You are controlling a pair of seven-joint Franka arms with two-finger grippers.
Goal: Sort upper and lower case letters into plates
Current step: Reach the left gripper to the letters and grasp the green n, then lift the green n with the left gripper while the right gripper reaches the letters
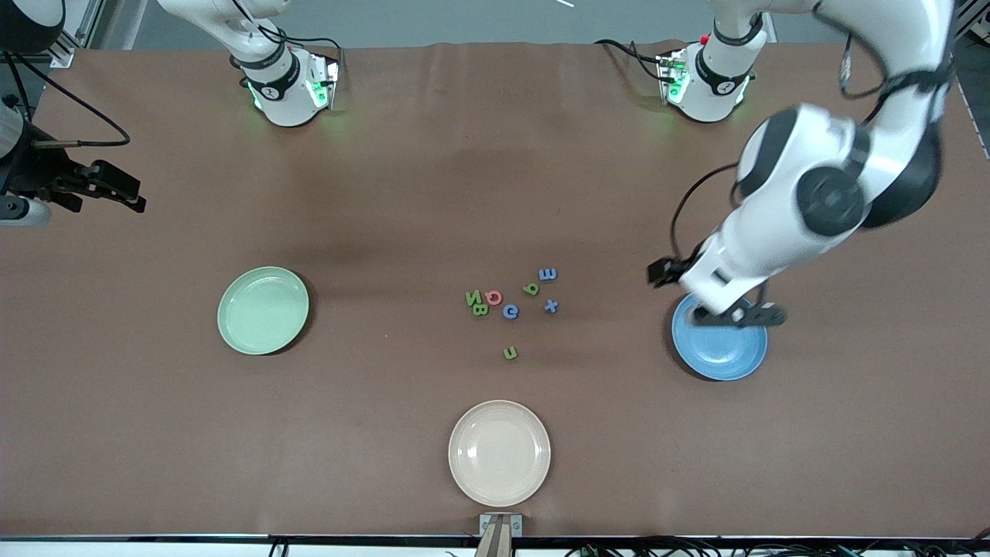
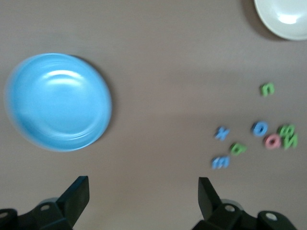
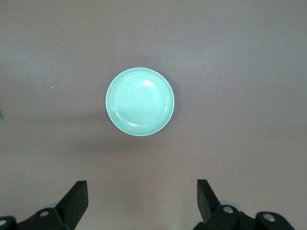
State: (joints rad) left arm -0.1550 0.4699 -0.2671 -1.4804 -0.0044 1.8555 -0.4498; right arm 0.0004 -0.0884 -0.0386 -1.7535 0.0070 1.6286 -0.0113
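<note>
— Where are the claws?
— I see the left claw [image 1: 739,315] spread, empty, over the blue plate [image 1: 720,352]; the right claw [image 1: 97,186] spread, waiting, up over the counter's edge [image 1: 46,325].
— And the letters?
— The letters [image 1: 510,309] lie between the blue plate and the mint plate [image 1: 263,310].

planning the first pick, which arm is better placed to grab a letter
Left, probably: the left gripper hangs open over the blue plate, beside the letters. The right gripper waits at the table's edge.

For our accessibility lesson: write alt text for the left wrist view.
The open left gripper hangs above a brown table, with a blue plate below, eight small letters scattered beside it, and a cream plate's edge.
</note>
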